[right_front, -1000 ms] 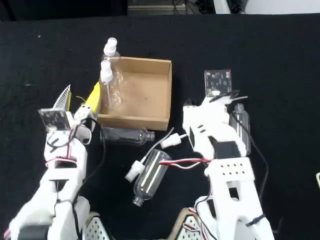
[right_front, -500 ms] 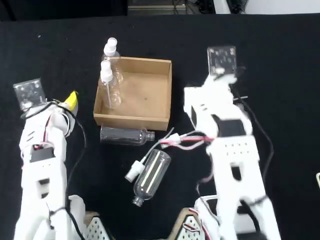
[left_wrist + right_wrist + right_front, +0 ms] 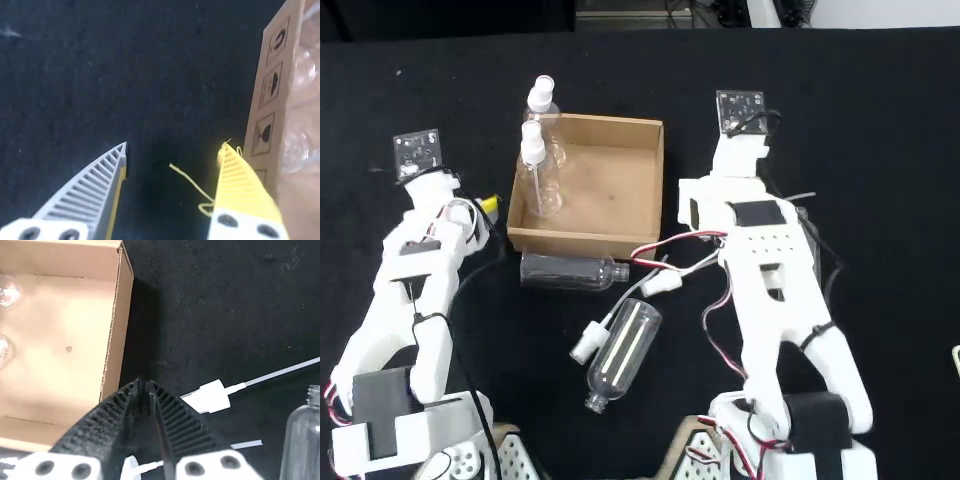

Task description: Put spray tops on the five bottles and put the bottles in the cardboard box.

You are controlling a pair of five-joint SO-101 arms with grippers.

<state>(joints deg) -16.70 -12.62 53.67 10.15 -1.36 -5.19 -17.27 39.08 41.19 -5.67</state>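
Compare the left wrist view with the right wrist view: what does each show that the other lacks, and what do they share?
Left wrist view: the open left gripper, grey and yellow, and the printed outer wall of the cardboard box. Right wrist view: the shut right gripper, a loose spray top, an uncapped bottle, the box's floor. Shared: the box, clear bottles inside it, the black table.

The left end effector [image 3: 172, 147] has drawn back from the box's [image 3: 590, 243] left wall. The left arm [image 3: 420, 260] swung toward the frame's left edge, then came partway back. The right arm [image 3: 760, 250] has turned its gripper almost in place, covering the right-hand bottle [image 3: 300, 440].
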